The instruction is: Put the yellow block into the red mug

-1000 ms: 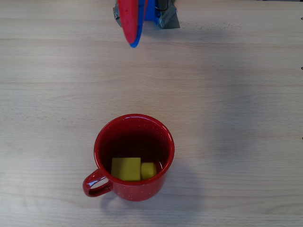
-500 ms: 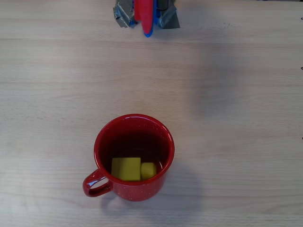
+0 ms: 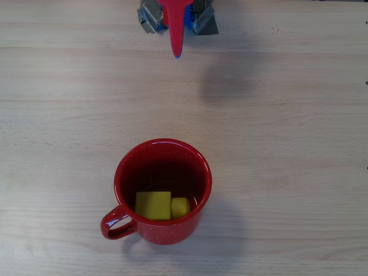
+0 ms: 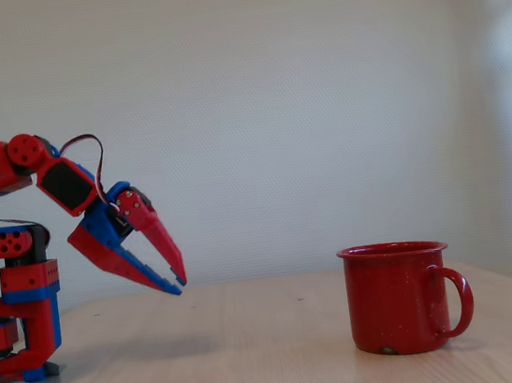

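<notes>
one yellow block (image 3: 153,205) was seen lying inside red mug (image 3: 163,191), at near side of bottom, beside smaller yellow piece. placement was judged done. step in hand judged as retreat: arm best kept high, well apart from mug rim. gripper (image 4: 176,283) was nearly closed, tips almost together, nothing held, nothing touched, above table (image 3: 287,115).

Hand (image 3: 177,53) swung from left-tilted to pointing straight down-frame; apparently closed.
</notes>
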Controlling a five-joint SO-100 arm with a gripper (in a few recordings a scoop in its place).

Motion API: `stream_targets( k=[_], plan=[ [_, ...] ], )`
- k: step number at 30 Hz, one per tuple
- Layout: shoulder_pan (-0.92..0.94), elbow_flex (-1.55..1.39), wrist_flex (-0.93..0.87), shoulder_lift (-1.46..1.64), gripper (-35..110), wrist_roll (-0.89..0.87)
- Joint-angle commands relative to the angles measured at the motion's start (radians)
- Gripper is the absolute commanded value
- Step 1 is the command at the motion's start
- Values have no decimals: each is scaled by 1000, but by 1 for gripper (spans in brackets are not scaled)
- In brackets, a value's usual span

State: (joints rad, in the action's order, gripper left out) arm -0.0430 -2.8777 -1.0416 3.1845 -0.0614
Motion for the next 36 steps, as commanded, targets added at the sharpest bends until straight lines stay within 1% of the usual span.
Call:
stream_targets(
  k=[1,5,13,25,31,36],
  plan=[
    [-8,-29,-40,63,0,-20],
    [18,-78,-58,75,0,-17],
    [5,-123,-77,120,0,31],
    [-38,-123,-77,121,0,-80],
    [-29,-123,-77,121,2,-92],
    [-29,-123,-77,121,0,-92]
  ],
)
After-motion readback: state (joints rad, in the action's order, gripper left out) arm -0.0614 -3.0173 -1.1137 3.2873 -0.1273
